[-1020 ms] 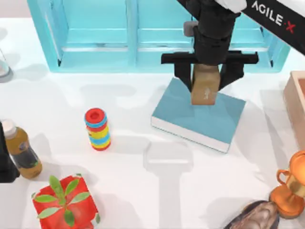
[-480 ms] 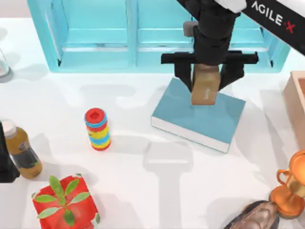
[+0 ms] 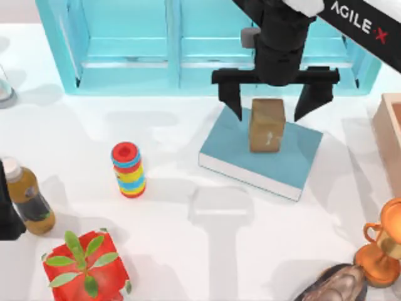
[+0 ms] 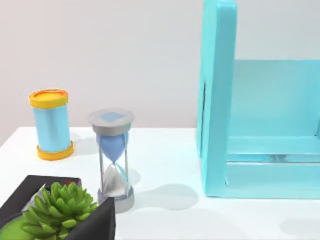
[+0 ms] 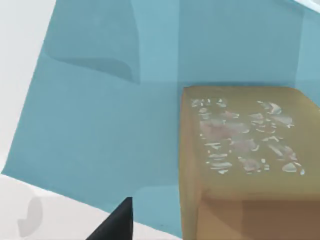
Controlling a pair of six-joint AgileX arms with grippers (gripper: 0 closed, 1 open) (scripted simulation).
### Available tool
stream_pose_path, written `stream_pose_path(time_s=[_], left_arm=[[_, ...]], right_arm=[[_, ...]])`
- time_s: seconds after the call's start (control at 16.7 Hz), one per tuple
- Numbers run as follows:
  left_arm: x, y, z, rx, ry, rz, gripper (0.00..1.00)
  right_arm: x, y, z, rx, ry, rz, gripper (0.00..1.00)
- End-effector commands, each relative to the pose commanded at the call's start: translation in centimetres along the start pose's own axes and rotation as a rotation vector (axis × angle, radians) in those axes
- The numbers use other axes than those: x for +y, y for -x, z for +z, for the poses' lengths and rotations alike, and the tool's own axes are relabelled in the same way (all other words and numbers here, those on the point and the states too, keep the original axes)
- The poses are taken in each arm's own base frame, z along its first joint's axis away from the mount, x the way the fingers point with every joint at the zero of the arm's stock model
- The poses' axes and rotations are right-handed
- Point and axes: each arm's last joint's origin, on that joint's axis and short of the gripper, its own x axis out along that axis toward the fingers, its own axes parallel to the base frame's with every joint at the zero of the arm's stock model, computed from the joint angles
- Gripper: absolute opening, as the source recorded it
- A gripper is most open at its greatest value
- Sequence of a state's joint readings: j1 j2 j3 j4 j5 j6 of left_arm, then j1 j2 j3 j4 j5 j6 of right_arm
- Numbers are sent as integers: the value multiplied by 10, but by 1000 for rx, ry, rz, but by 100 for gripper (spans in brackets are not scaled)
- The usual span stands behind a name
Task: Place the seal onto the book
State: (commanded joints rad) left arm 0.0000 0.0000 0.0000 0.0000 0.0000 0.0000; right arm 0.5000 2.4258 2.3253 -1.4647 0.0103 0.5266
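Standing upright on the book (image 3: 276,164) in the top view, the seal (image 3: 267,125) rests near the cover's far edge, toward the shelf unit (image 3: 188,44); the right gripper (image 3: 274,102) hangs directly over it, jaws spread wide, one finger on each side of the block and clear of it; no contact visible between fingers and seal; book lies flat on the worktop (image 3: 188,207) right of centre, just in front of the shelf unit. Left arm (image 3: 7,216) parked at the left edge of the worktop, beside a bottle (image 3: 28,197); its jaws cannot be judged from here. Other items well apart from the book: stack of coloured rings (image 3: 128,169), red planter (image 3: 84,263), trophy (image 3: 382,248).

Left wrist view: hourglass (image 4: 114,157), blue-and-yellow can (image 4: 51,125), a green plant (image 4: 57,207) and the shelf unit's side wall; nothing of the task here.

Right wrist view: seal's top face, mottled with pale flecks, seen close; teal cover all around its base; one dark fingertip (image 5: 117,222) set off to the side, not touching the block.

Progress, as judged: placement looks done; seal sits square and appears stable; what is left seems only to lift the right gripper straight up without clipping the block.
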Motion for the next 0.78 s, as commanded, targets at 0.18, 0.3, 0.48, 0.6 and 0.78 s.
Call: stream_pose_path(time_s=[0.18, 0.3, 0.48, 0.6, 0.78], left_arm=[[0, 0, 0, 0, 0, 0, 100], [0, 0, 0, 0, 0, 0, 100], [0, 0, 0, 0, 0, 0, 100], [0, 0, 0, 0, 0, 0, 100], [0, 0, 0, 0, 0, 0, 100]], right_arm=[[0, 0, 0, 0, 0, 0, 100], [0, 0, 0, 0, 0, 0, 100], [0, -3, 1, 14, -2, -8, 100], [0, 5, 1, 16, -1, -12, 100], [1, 25, 1, -5, 0, 2, 100]])
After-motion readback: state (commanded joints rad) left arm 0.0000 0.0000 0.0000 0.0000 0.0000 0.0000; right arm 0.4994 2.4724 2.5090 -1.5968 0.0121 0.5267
